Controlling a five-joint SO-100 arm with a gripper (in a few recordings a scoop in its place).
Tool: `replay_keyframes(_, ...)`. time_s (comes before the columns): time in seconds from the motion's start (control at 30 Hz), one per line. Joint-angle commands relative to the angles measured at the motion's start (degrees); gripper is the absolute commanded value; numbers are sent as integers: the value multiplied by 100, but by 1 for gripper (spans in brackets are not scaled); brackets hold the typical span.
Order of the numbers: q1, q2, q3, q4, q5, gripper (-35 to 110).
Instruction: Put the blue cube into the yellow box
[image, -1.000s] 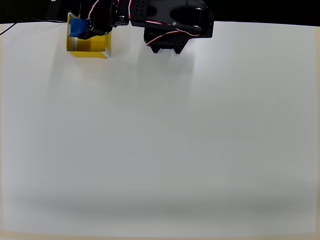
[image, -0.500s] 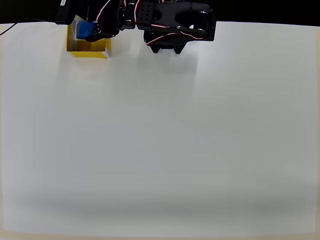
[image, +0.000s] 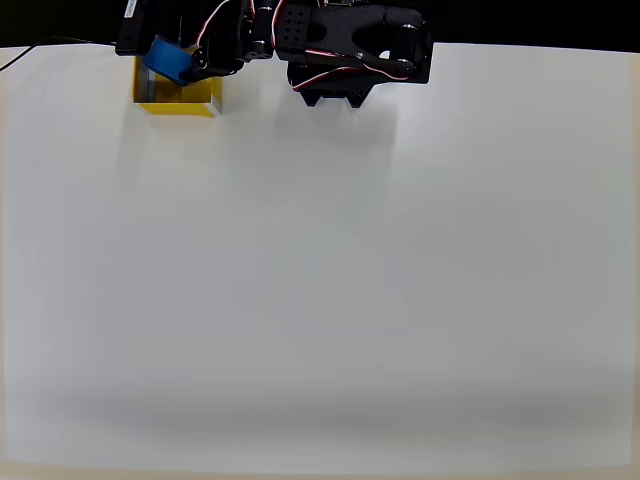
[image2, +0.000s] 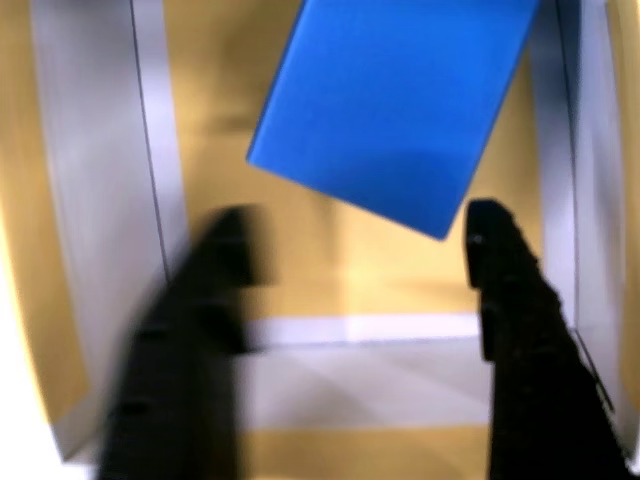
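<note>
The blue cube (image2: 395, 100) hangs tilted just past my fingertips, inside the walls of the yellow box (image2: 330, 270). My gripper (image2: 362, 222) is open: the two black fingers stand wide apart and neither touches the cube. The left finger (image2: 215, 290) is blurred. From overhead, the blue cube (image: 165, 60) sits tilted over the far end of the yellow box (image: 180, 100), at the table's far left edge. There the gripper (image: 180, 62) reaches in from the right, and the arm covers the box's back part.
The arm's black base (image: 350, 55) with red and white wires stands at the table's far edge, right of the box. The white table (image: 330, 280) spreads out in front. Dark background lies behind the far edge.
The arm has dropped a little and shifted slightly to the right. The fingers have drawn slightly closer together, and the cube, gripped before, now tips loose over the box.
</note>
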Motion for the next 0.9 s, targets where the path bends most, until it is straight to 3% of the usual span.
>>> replay_keyframes(0.0, -9, -26, -1178, 413, -272, 4)
replay_keyframes(0.2, -835, -202, -2320, 1521, -123, 0)
replay_keyframes(0.53, -3990, 185, -2936, 1362, 853, 0)
replay_keyframes(0.87, -6864, 888, -2276, 1274, 1213, 0)
